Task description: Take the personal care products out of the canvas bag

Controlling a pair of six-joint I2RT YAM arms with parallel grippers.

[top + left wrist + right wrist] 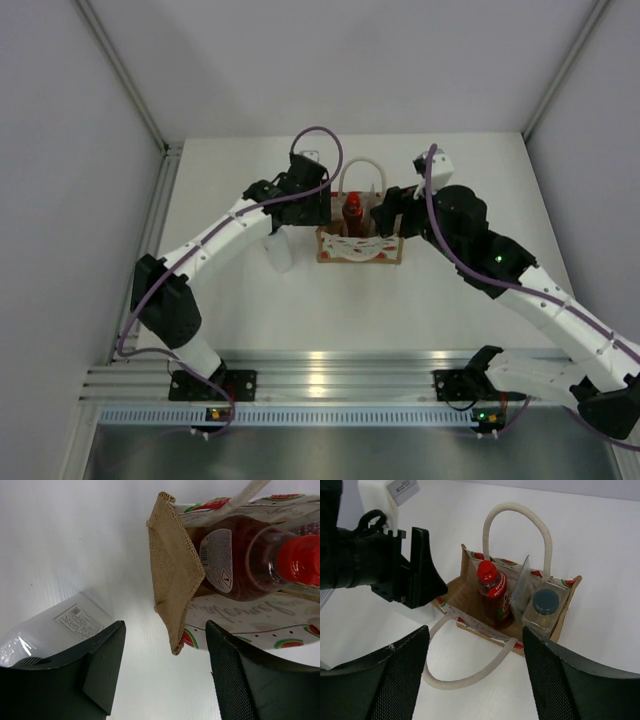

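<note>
White bottle [279,250]: out, on the desk [300,310] just left of the bag; count this one done.
Left end effector [164,645]: spread, holding nothing, between that bottle and the bag's left end.
Bag [360,252]: upright, mouth open.
Red bottle [492,595]: inside, left of middle.
Pouch [521,585]: inside, between the two bottles.
Cream bottle [545,607]: inside, right end.
Right end effector [474,645]: spread, empty, above the bag.
Progress: by my judgement one of four is out; you have three left.

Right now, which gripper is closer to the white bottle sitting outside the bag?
Left. The left gripper hangs right beside the white bottle, at the left end of the canvas bag; the right gripper is at its opposite end.
</note>
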